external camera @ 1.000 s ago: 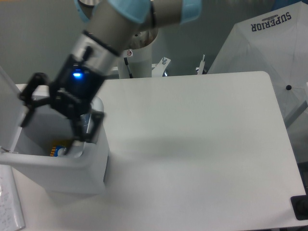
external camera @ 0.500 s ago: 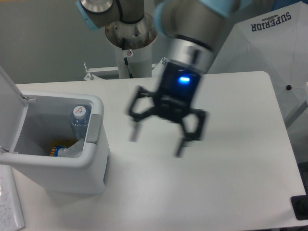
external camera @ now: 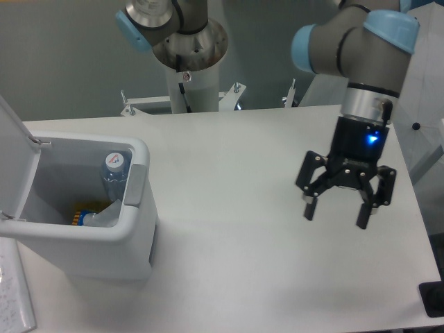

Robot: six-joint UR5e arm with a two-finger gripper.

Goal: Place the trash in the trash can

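Bottle: a clear plastic bottle [external camera: 114, 173] stood upright inside the trash can [external camera: 83, 253], against its right wall, cap up.
Trash can: a white bin at the table's left edge, lid [external camera: 14, 149] swung open to the left, grey pad [external camera: 134, 186] on the right rim; a yellow-and-blue wrapper [external camera: 87, 211] lay at the bottom beside the bottle.
Table: white top [external camera: 229, 229] between bin and arm.
Gripper: the gripper [external camera: 334, 212] hung over the table's right side, fingers spread and holding nothing, blue light lit.
Change: half a second earlier it was mid-table; a second earlier, at the bin.
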